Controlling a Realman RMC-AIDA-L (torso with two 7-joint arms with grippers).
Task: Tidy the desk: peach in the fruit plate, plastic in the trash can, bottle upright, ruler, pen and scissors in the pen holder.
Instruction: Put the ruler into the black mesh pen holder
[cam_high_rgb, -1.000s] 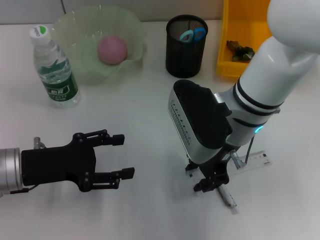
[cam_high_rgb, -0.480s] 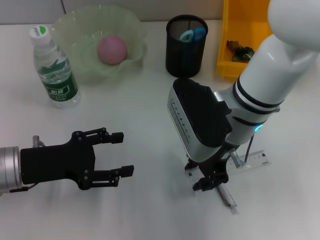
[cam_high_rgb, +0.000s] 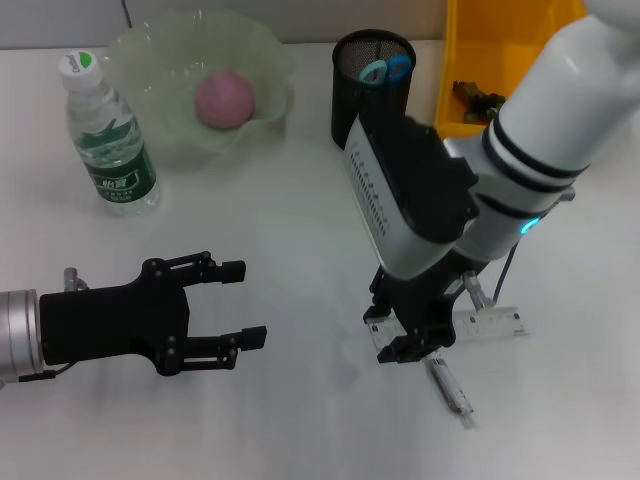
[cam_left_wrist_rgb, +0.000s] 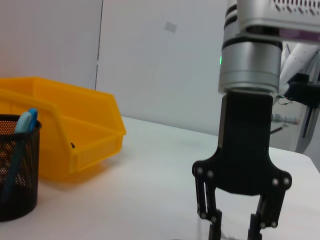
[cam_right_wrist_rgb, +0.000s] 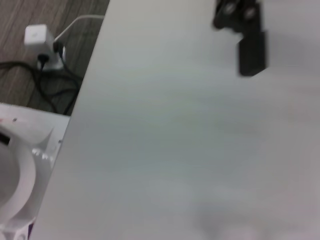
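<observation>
My right gripper (cam_high_rgb: 408, 343) hangs over the white desk (cam_high_rgb: 290, 250), its fingers pointed down at one end of the clear ruler (cam_high_rgb: 488, 326), which they hold just off the desk, though the left wrist view shows the two fingers (cam_left_wrist_rgb: 215, 227) standing a little apart. The pen (cam_high_rgb: 451, 389) lies on the desk just beside the ruler, near my right gripper. My left gripper (cam_high_rgb: 235, 302) hovers low over the desk well apart from them, fingers spread wide and holding nothing. At the far side of the desk the pink peach (cam_high_rgb: 224, 98) sits in the green plate (cam_high_rgb: 150, 60), with the bottle (cam_high_rgb: 107, 136) upright beside it. The blue-handled scissors (cam_high_rgb: 385, 69) stand in the black mesh holder (cam_high_rgb: 372, 90), and next to that the yellow bin (cam_high_rgb: 500, 60) contains a dark crumpled scrap (cam_high_rgb: 478, 100)
</observation>
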